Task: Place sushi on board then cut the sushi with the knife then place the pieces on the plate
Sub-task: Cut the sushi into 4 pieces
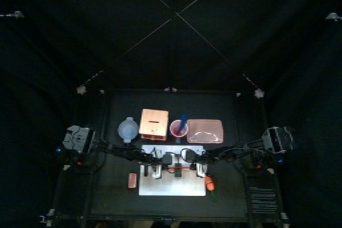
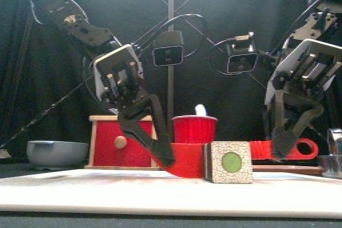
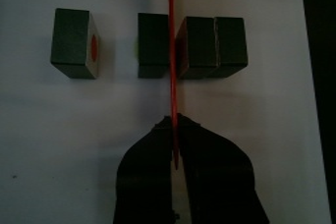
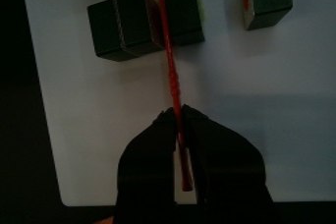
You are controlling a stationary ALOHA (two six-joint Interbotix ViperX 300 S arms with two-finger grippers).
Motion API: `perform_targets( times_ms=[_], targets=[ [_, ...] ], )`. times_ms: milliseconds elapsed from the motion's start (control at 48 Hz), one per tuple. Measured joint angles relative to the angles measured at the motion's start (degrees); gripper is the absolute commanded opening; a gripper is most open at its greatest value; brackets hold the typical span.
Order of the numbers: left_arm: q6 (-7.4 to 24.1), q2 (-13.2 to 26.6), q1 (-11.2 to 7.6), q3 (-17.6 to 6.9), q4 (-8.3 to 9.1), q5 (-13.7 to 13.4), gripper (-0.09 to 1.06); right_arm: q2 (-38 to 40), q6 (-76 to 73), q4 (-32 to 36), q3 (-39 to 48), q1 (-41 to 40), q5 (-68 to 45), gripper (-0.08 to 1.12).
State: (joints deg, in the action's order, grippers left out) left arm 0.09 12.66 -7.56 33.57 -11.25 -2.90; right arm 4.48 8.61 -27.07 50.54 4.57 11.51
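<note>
On the white cutting board (image 2: 80,187), my left gripper (image 3: 171,128) and right gripper (image 4: 176,120) clamp the red toy knife (image 2: 267,152), blade set between sushi roll (image 3: 155,44) blocks. Cutting looks half done: next, press through, then split the joined pair (image 3: 217,43); pink tray (image 1: 205,130) waits behind.

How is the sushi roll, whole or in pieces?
In pieces: separate sushi blocks with gaps on the white board, red knife between two.

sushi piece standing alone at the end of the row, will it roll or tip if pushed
The lone dark green sushi block probably won't roll: its sides look flat. It stands upright and thin on the white cutting board, so a push on its broad face might topple it. Pushed edge-on, it would likely slide.
</note>
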Motion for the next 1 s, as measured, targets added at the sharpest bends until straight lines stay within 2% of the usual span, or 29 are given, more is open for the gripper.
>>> perform_targets(
  times_ms=[500,1000],
  targets=[
    [0.1,0.0,1.41,-0.1,1.14,0.1,0.36,-0.1,0.2,1.1,0.0,-1.0,-0.1,0.32],
    [0.2,-1.1,1.49,-0.3,1.76,-0.3,0.36,1.0,0.0,1.1,-1.5,-1.0,1.3,0.32]
  ],
)
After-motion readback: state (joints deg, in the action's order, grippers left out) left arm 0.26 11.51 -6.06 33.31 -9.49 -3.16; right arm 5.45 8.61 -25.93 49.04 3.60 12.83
